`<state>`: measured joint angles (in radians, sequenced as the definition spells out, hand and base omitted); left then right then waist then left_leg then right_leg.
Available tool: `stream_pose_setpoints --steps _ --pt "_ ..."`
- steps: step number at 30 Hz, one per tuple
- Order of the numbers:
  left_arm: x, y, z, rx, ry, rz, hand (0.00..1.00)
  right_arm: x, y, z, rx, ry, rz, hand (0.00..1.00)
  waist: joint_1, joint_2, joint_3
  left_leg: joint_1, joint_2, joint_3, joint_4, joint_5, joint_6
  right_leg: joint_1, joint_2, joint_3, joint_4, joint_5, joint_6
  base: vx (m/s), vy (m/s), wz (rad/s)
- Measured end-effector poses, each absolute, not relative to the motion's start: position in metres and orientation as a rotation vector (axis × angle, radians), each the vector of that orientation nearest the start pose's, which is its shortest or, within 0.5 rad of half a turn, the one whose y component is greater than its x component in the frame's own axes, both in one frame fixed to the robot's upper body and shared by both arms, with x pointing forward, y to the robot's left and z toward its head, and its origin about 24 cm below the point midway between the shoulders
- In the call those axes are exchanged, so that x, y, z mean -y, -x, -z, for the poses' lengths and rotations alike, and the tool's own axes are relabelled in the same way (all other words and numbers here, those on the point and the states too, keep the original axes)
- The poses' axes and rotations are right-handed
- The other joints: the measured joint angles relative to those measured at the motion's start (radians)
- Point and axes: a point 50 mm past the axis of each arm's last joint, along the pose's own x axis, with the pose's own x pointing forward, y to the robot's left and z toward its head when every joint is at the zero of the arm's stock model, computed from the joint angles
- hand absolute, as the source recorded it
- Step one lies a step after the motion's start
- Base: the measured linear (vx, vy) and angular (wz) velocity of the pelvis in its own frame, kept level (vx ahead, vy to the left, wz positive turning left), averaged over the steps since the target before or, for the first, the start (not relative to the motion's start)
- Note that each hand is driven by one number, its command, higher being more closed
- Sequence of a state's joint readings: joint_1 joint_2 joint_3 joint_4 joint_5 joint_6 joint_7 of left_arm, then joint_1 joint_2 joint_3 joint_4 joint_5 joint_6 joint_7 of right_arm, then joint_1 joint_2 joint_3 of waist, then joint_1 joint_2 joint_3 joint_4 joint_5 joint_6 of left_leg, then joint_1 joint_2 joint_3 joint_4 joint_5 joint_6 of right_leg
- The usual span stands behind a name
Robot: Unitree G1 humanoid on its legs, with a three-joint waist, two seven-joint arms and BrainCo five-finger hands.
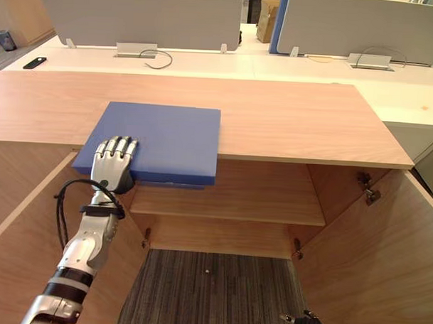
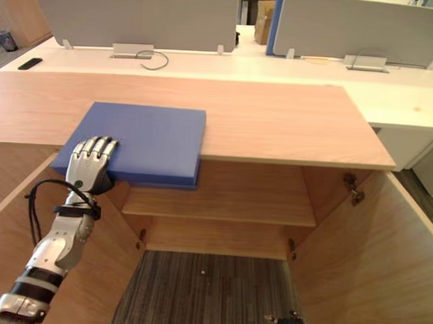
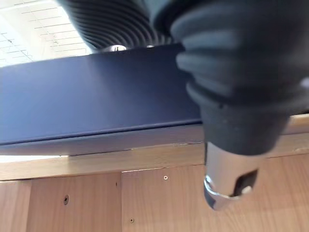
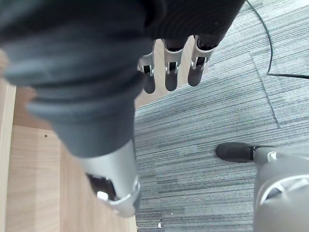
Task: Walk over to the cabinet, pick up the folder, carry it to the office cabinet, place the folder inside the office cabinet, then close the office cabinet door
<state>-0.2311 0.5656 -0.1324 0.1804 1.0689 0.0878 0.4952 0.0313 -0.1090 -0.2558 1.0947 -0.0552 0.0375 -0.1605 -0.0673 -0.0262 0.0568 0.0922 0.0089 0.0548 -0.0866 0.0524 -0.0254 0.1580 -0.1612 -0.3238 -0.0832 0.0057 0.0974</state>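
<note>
1. Right hand [image 4: 167, 72] hangs low over the grey carpet [image 1: 212, 290], fingers loose, holding nothing
2. Left hand [image 1: 114, 162] lays straight fingers flat on the near left corner of the blue folder [image 1: 167, 142], its thumb [image 3: 227, 179] hanging free below, not gripping
3. The folder rests on the wooden cabinet top [image 1: 289, 118], overhanging its front edge above the open compartment
4. White desks [image 1: 206, 62] with grey dividers [image 1: 143, 17] stand behind

Left hand [image 1: 113, 162] reaches up from 7 o'clock, fingers flat, pointing to 12. Right hand [image 4: 167, 72] hangs loose at 5 o'clock.
</note>
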Motion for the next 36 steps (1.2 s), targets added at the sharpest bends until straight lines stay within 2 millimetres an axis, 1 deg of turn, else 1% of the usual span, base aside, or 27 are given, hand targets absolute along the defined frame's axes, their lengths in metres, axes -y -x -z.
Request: stream_pose_setpoints --steps 5,9,11,13,14,15,17,18,19,20,21,22,23,24,25,26,27,28,30,31,33,35,36 --pt "-0.237 -0.299 -0.120 0.441 -1.621 -0.476 1.00 0.229 -0.096 0.158 -1.150 0.096 0.412 0.00 -0.006 0.004 0.003 0.005 0.001 0.006 -0.001 0.000 0.000 0.001 0.000 0.003 0.000 0.000 0.000 -0.04 0.012 -0.03" --pt "-0.234 -0.303 -0.130 0.479 -1.607 -0.528 1.00 0.229 -0.096 0.158 -1.150 0.098 0.417 0.00 -0.013 0.009 0.008 0.014 0.001 0.016 -0.003 -0.005 0.000 0.004 0.000 0.013 0.000 0.000 0.001 -0.03 0.013 -0.08" --pt "-0.229 -0.301 -0.133 0.496 -1.581 -0.542 1.00 0.229 -0.095 0.158 -1.151 0.095 0.421 0.00 -0.014 0.012 0.011 0.015 0.001 0.020 -0.004 -0.007 0.002 0.003 -0.001 0.019 0.000 0.001 0.001 -0.01 0.014 -0.10" --pt "-0.219 -0.291 -0.134 0.529 -1.527 -0.544 1.00 0.228 -0.095 0.158 -1.151 0.081 0.431 0.00 -0.016 0.013 0.012 0.015 0.001 0.028 -0.003 -0.011 0.003 0.000 -0.001 0.027 0.000 0.001 0.001 0.00 0.017 -0.13" --pt "-0.207 -0.276 -0.132 0.559 -1.434 -0.546 1.00 0.226 -0.095 0.158 -1.138 0.054 0.459 0.00 -0.019 0.012 0.013 0.015 0.001 0.038 -0.002 -0.014 0.002 -0.001 -0.002 0.033 0.000 0.001 0.002 0.02 0.014 -0.13" --pt "-0.201 -0.269 -0.132 0.570 -1.384 -0.545 1.00 0.225 -0.095 0.157 -1.128 0.039 0.473 0.00 -0.020 0.012 0.013 0.013 0.002 0.039 0.000 -0.015 0.002 -0.002 -0.003 0.037 0.000 0.001 0.002 0.03 0.011 -0.16" --pt "-0.175 -0.240 -0.129 0.602 -1.125 -0.523 1.00 0.220 -0.099 0.152 -1.054 -0.034 0.533 0.00 -0.020 0.011 0.012 0.009 0.005 0.053 0.001 -0.020 -0.001 -0.016 -0.003 0.060 0.002 0.001 0.002 0.01 0.007 -0.18" --pt "-0.170 -0.235 -0.129 0.606 -1.052 -0.513 1.00 0.218 -0.101 0.149 -1.027 -0.062 0.555 0.00 -0.020 0.011 0.012 0.008 0.006 0.055 0.001 -0.021 -0.001 -0.018 -0.003 0.062 0.002 0.001 0.002 0.00 0.009 -0.18" --pt "-0.163 -0.224 -0.130 0.620 -0.908 -0.480 1.00 0.215 -0.106 0.143 -0.960 -0.120 0.601 0.00 -0.022 0.011 0.012 0.009 0.007 0.060 0.001 -0.021 -0.001 -0.022 -0.002 0.067 0.006 0.002 0.002 -0.01 0.003 -0.13" --pt "-0.160 -0.218 -0.132 0.622 -0.796 -0.448 1.00 0.214 -0.112 0.136 -0.899 -0.163 0.631 0.00 -0.024 0.012 0.012 0.011 0.009 0.066 0.001 -0.022 -0.001 -0.025 -0.001 0.073 0.009 0.002 0.002 -0.04 0.002 -0.24" --pt "-0.159 -0.212 -0.133 0.613 -0.612 -0.385 1.00 0.214 -0.122 0.125 -0.808 -0.205 0.654 0.00 -0.024 0.013 0.011 0.015 0.013 0.077 0.001 -0.024 -0.001 -0.032 0.001 0.087 0.017 0.002 0.002 -0.04 0.002 -0.23" --pt "-0.159 -0.210 -0.134 0.607 -0.524 -0.355 1.00 0.214 -0.128 0.118 -0.760 -0.223 0.660 0.00 -0.025 0.014 0.011 0.015 0.014 0.079 0.001 -0.024 -0.001 -0.034 0.002 0.090 0.020 0.002 0.002 -0.06 0.002 -0.21" --pt "-0.161 -0.209 -0.134 0.578 -0.315 -0.294 1.00 0.217 -0.139 0.101 -0.646 -0.251 0.670 0.00 -0.028 0.014 0.011 0.018 0.014 0.084 0.001 -0.024 -0.001 -0.036 0.002 0.096 0.025 0.002 0.003 -0.07 0.006 -0.16" --pt "-0.166 -0.207 -0.129 0.520 -0.082 -0.234 1.00 0.221 -0.147 0.082 -0.532 -0.292 0.670 0.00 -0.031 0.014 0.011 0.024 0.015 0.093 0.001 -0.025 0.000 -0.038 0.002 0.106 0.030 0.002 0.003 -0.07 0.008 -0.19" --pt "-0.169 -0.206 -0.125 0.484 0.004 -0.216 1.00 0.224 -0.153 0.071 -0.465 -0.310 0.663 0.00 -0.032 0.014 0.012 0.028 0.015 0.098 0.001 -0.027 0.002 -0.038 0.002 0.110 0.031 0.002 0.003 -0.08 0.012 -0.22" --pt "-0.176 -0.203 -0.116 0.420 0.152 -0.204 1.00 0.228 -0.160 0.048 -0.339 -0.339 0.643 0.00 -0.036 0.015 0.012 0.032 0.015 0.104 0.000 -0.029 0.005 -0.038 0.002 0.112 0.034 0.002 0.003 -0.07 0.010 -0.13" --pt "-0.184 -0.199 -0.109 0.380 0.240 -0.215 1.00 0.232 -0.164 0.026 -0.222 -0.337 0.621 0.00 -0.041 0.012 0.013 0.032 0.015 0.104 0.000 -0.031 0.004 -0.039 0.001 0.112 0.035 0.002 0.004 -0.07 0.009 -0.07" --pt "-0.188 -0.197 -0.107 0.370 0.262 -0.225 1.00 0.234 -0.166 0.016 -0.171 -0.334 0.611 0.00 -0.042 0.011 0.015 0.032 0.015 0.105 0.000 -0.031 0.004 -0.041 0.002 0.113 0.037 0.002 0.004 -0.07 0.007 -0.05" --pt "-0.199 -0.194 -0.105 0.358 0.292 -0.249 1.00 0.238 -0.177 -0.025 0.030 -0.331 0.546 0.00 -0.039 0.009 0.016 0.032 0.016 0.117 0.001 -0.031 0.005 -0.055 0.002 0.128 0.042 0.002 0.004 -0.05 0.008 -0.12" --pt "-0.201 -0.194 -0.105 0.362 0.292 -0.250 1.00 0.238 -0.181 -0.035 0.079 -0.326 0.527 0.00 -0.037 0.009 0.016 0.033 0.016 0.119 0.001 -0.030 0.006 -0.055 0.002 0.134 0.042 0.003 0.005 -0.02 0.007 -0.13" --pt "-0.203 -0.195 -0.107 0.373 0.302 -0.233 1.00 0.236 -0.194 -0.066 0.222 -0.313 0.461 0.00 -0.034 0.009 0.015 0.033 0.015 0.125 0.001 -0.028 0.008 -0.054 0.001 0.139 0.041 0.006 0.010 0.00 0.005 -0.09" --pt "-0.200 -0.198 -0.111 0.393 0.305 -0.193 1.00 0.231 -0.211 -0.101 0.375 -0.284 0.364 0.00 -0.033 0.009 0.015 0.034 0.013 0.125 0.001 -0.028 0.008 -0.054 0.000 0.139 0.041 0.007 0.011 0.00 0.002 -0.02" --pt "-0.199 -0.200 -0.113 0.401 0.305 -0.184 1.00 0.230 -0.214 -0.108 0.407 -0.277 0.344 0.00 -0.033 0.009 0.015 0.034 0.013 0.125 0.001 -0.028 0.008 -0.053 0.000 0.139 0.041 0.008 0.012 0.00 0.000 0.00"
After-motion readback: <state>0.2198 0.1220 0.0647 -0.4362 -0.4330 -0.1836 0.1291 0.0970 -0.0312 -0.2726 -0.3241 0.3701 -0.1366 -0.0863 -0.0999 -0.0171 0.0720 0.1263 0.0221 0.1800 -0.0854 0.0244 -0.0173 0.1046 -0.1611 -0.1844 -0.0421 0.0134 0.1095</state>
